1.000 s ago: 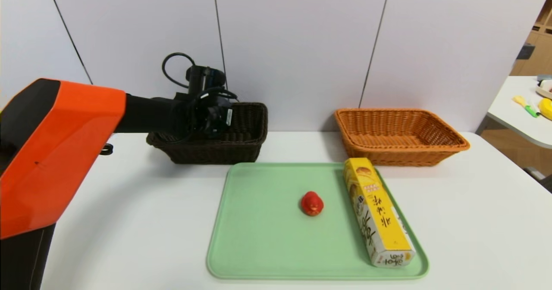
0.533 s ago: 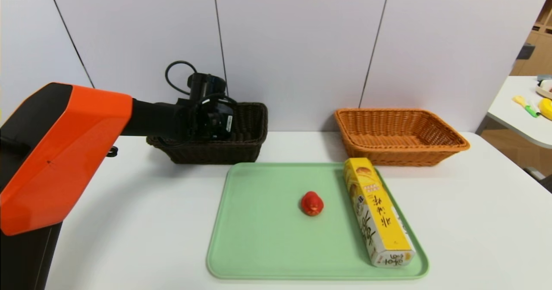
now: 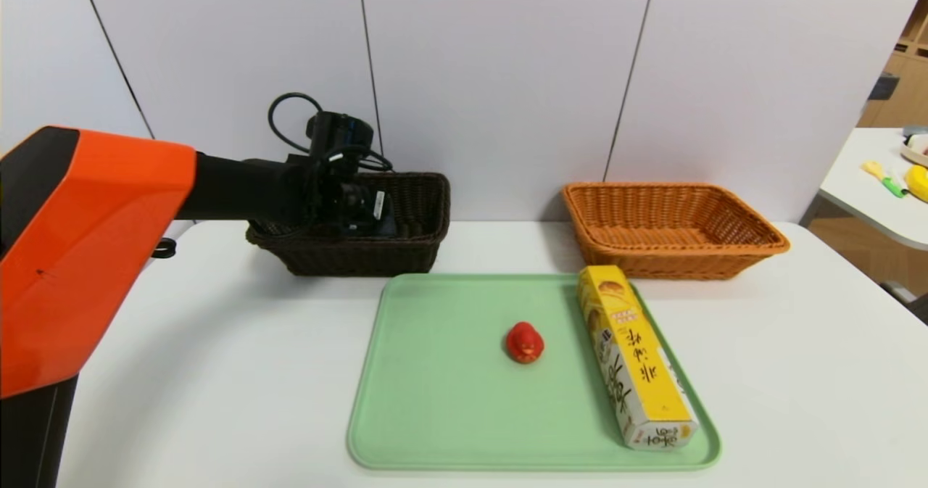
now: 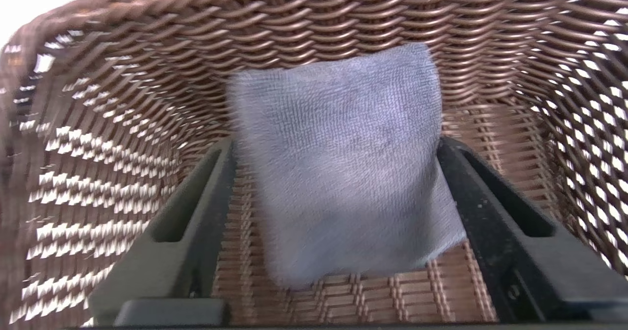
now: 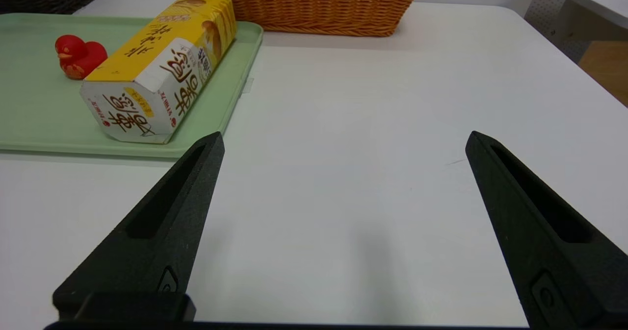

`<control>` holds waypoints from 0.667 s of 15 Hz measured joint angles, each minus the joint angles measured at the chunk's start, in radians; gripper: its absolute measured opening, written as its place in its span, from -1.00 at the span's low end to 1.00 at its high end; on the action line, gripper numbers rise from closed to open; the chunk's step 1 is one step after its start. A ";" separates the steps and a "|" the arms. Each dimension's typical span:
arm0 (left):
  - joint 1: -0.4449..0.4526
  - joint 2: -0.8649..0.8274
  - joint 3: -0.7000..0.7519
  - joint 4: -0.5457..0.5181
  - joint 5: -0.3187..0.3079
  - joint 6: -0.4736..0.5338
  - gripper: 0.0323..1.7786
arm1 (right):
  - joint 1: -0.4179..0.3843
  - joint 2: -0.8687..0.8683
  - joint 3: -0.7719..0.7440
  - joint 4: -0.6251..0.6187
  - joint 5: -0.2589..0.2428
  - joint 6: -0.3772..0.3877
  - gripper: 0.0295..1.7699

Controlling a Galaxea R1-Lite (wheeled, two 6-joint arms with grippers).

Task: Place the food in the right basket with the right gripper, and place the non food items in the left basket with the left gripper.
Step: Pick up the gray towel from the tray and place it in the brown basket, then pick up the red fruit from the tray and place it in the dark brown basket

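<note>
L gripper [image 4: 333, 153], upper left of head view, just spread its jaws; grey cloth [image 4: 343, 163] released inside dark basket [image 3: 406, 249]. Duck [image 3: 524, 342], carton [image 3: 634, 357] remain on tray [image 3: 435, 415]. R gripper [image 5: 343, 143] spread, idle.

A lab or office-like room: white table [image 3: 797, 372], plain grey wall panels [image 3: 500, 75], second table [image 3: 870, 183] with toys.

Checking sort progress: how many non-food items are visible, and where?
2. The folded grey-blue cloth is inside the dark brown wicker basket, between the left gripper's open fingers. The small red duck toy sits on the green plastic tray.
</note>
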 joint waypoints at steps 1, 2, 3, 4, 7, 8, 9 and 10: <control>0.000 -0.017 0.002 0.020 -0.008 0.001 0.68 | 0.000 0.000 0.000 0.000 0.000 0.000 0.92; 0.000 -0.036 0.007 0.034 -0.020 0.001 0.70 | 0.000 0.000 0.000 0.000 0.000 0.000 0.92; -0.001 -0.057 0.014 0.047 -0.035 0.001 0.73 | 0.000 0.000 0.000 0.000 0.000 0.000 0.92; -0.005 -0.081 0.023 0.060 -0.054 0.004 0.75 | 0.000 0.000 0.000 0.000 0.000 0.000 0.92; -0.032 -0.156 0.038 0.120 -0.071 0.004 0.80 | 0.000 0.000 0.000 0.000 0.000 0.000 0.92; -0.050 -0.180 0.042 0.144 -0.071 0.003 0.82 | 0.000 0.000 0.000 0.000 0.000 0.000 0.92; -0.073 -0.203 0.047 0.164 -0.072 0.003 0.83 | 0.000 0.000 0.000 0.000 0.000 0.000 0.92; -0.100 -0.225 0.054 0.187 -0.072 0.002 0.84 | 0.000 0.000 0.000 0.000 0.000 0.000 0.92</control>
